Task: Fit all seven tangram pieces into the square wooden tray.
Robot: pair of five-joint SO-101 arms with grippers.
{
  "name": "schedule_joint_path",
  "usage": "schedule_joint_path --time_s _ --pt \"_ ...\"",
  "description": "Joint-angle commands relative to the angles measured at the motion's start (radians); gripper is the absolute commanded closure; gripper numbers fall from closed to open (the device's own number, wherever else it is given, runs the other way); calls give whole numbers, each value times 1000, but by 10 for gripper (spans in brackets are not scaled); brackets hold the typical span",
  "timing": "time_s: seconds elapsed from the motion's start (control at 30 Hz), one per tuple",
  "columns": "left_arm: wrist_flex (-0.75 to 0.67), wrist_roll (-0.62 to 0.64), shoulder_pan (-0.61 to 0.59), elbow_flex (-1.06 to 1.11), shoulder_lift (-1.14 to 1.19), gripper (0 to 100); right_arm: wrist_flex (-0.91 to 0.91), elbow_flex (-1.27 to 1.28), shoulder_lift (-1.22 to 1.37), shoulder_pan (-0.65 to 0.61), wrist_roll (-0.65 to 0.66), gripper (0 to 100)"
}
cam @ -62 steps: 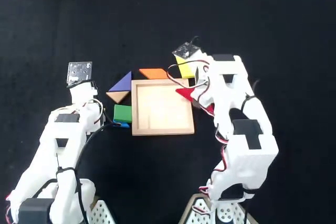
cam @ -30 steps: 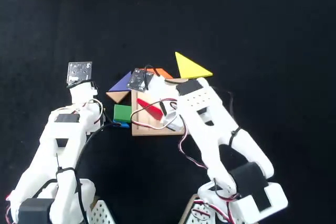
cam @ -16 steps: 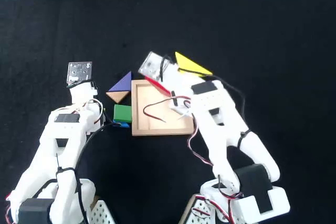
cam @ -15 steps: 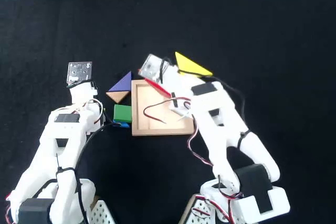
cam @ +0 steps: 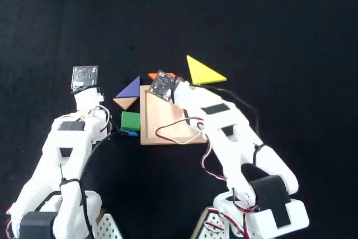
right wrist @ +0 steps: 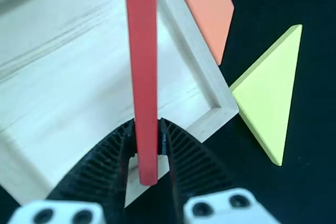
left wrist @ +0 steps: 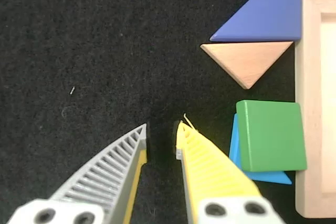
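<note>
Right wrist view first: the right gripper (right wrist: 147, 129) is pinching the red piece (right wrist: 142, 51), black fingers pressed on both flat faces, so we see the piece edge-on as a thin red bar. It hangs over the pale floor of the wooden tray (right wrist: 199, 82), near one corner. Whether its far end touches the wood, I can't tell. Just outside that corner's rim lie the orange parallelogram (right wrist: 207, 9) and the yellow triangle (right wrist: 268, 98), both flat on the black table (right wrist: 294, 3).

The high view gives the layout. The right arm (cam: 224, 127) stretches across the tray (cam: 154, 118), its wrist over the far left corner. The yellow triangle (cam: 202, 72) sits beyond the tray's far right corner, and a sliver of orange (cam: 152, 75) peeks out beside the wrist.

To the left of the tray is a cluster: purple triangle (cam: 130, 89), tan triangle (cam: 126, 103), green square (cam: 130, 120), and a sliver of blue (cam: 131, 133).

The left wrist view shows that cluster close up. The purple triangle (left wrist: 268, 14) and tan triangle (left wrist: 247, 59) lie short edge to long edge, the purple one against the tray rim (left wrist: 315, 103). The green square (left wrist: 270, 135) lies on top of the blue piece (left wrist: 262, 176), which juts out beneath it. The left gripper (left wrist: 161, 137) hovers over bare cloth just beside the green square, fingers a narrow gap apart and holding nothing.
</note>
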Motion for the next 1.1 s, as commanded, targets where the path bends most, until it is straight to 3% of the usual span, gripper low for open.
schedule_joint_path --time_s 0.0,0.1,0.27,0.33,0.53,0.8,0.97,1.07 --pt "-17 3 -10 -35 -15 898 -37 4 -41 12 23 983" --pt "-18 3 -10 -35 -15 898 -3 4 -41 12 23 972" --pt "-18 3 -8 -35 -15 898 71 -2 -42 11 23 783" --pt "-18 3 -8 -35 -15 898 91 -2 -42 12 23 763" --pt "-18 3 -8 -35 -15 898 169 -2 -73 5 25 779" --pt "-20 3 -7 -35 -15 898 219 -25 -346 12 17 782" --pt "-20 3 -7 -35 -15 898 160 -88 -298 52 17 995" --pt "-20 3 -7 -35 -15 898 95 -130 -179 78 -15 962"
